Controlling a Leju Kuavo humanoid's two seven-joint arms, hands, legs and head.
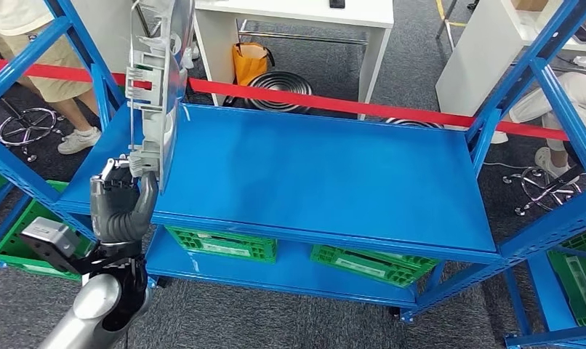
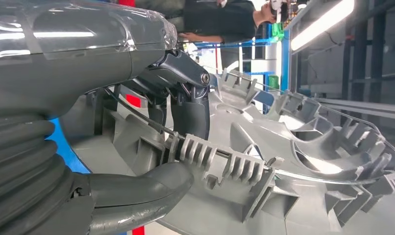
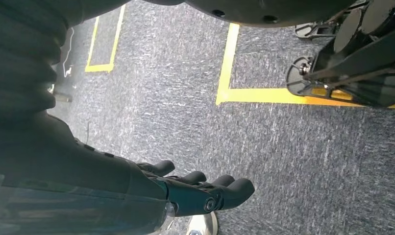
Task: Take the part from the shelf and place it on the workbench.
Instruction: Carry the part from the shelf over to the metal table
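Observation:
A large grey ribbed plastic part stands on edge above the left end of the blue shelf. My left hand grips its lower edge, thumb on one side and fingers on the other. In the left wrist view the same part shows ribs, clips and a thin wire, with my thumb and dark fingers clamped on it. My right hand hangs beside my body over grey carpet, fingers loosely extended and holding nothing.
Blue uprights frame the rack on both sides. Green crates sit on the lower shelf. A red tape barrier runs behind, with white tables and a person's legs beyond. Yellow floor lines mark the carpet.

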